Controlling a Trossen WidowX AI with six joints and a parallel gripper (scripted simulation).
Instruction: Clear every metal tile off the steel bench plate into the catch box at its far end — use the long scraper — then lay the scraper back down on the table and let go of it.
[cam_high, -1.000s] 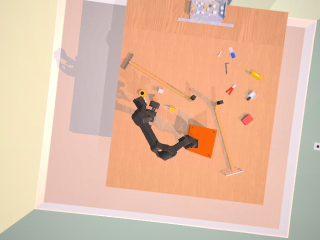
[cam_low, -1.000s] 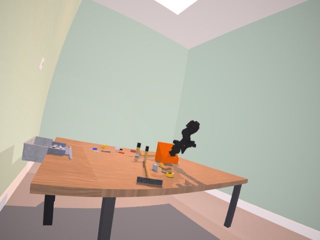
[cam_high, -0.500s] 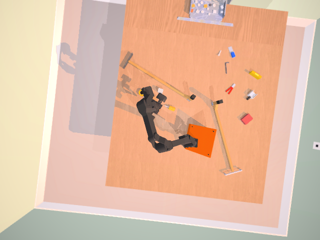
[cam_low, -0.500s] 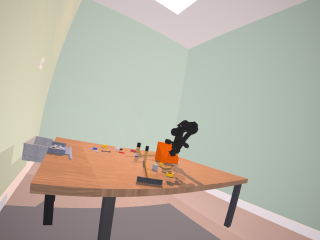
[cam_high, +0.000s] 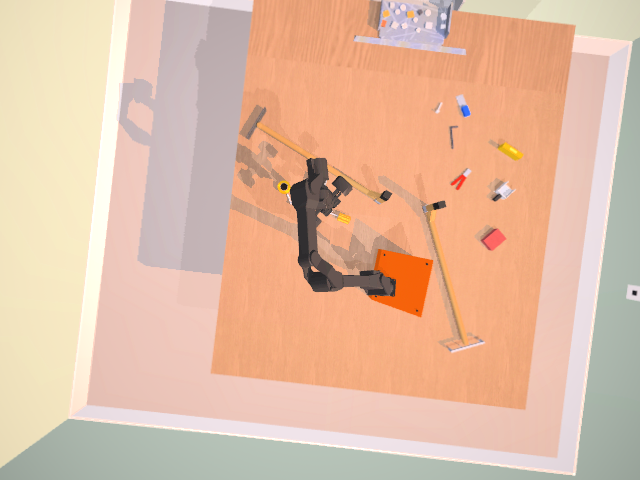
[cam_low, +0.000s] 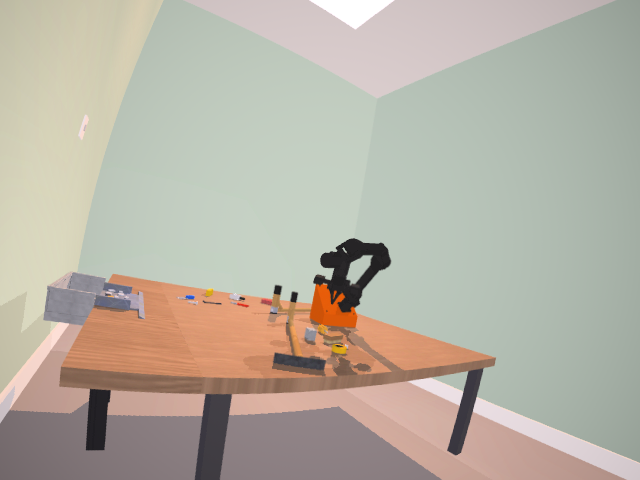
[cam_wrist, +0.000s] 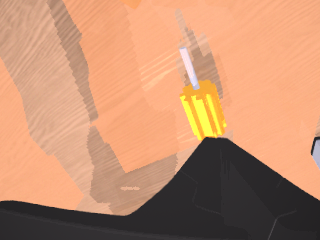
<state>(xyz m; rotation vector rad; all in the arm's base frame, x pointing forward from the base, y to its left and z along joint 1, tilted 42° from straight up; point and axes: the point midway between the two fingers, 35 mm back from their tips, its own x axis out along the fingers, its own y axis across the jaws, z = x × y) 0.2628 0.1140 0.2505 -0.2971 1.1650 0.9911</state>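
Several small metal tiles (cam_high: 408, 19) (cam_low: 112, 293) lie on the steel bench plate (cam_high: 413, 49) (cam_low: 139, 305) at the far edge of the table, with the grey catch box (cam_low: 69, 299) behind it. A long wooden-handled scraper (cam_high: 447, 276) with a flat metal blade (cam_high: 461, 345) lies on the table right of the orange arm base (cam_high: 410, 281). A second long tool with a dark head (cam_high: 254, 121) (cam_low: 298, 362) lies at the left. My gripper (cam_high: 326, 206) (cam_wrist: 214, 148) is shut and empty, well above the table beside a yellow screwdriver (cam_high: 342, 217) (cam_wrist: 202, 112), far from the scraper.
A yellow tape ring (cam_high: 282, 186) lies left of the arm. Small tools lie at the right: red pliers (cam_high: 463, 178), a red block (cam_high: 493, 239), a hex key (cam_high: 452, 135), a yellow item (cam_high: 510, 150) and a blue-and-white item (cam_high: 463, 105).
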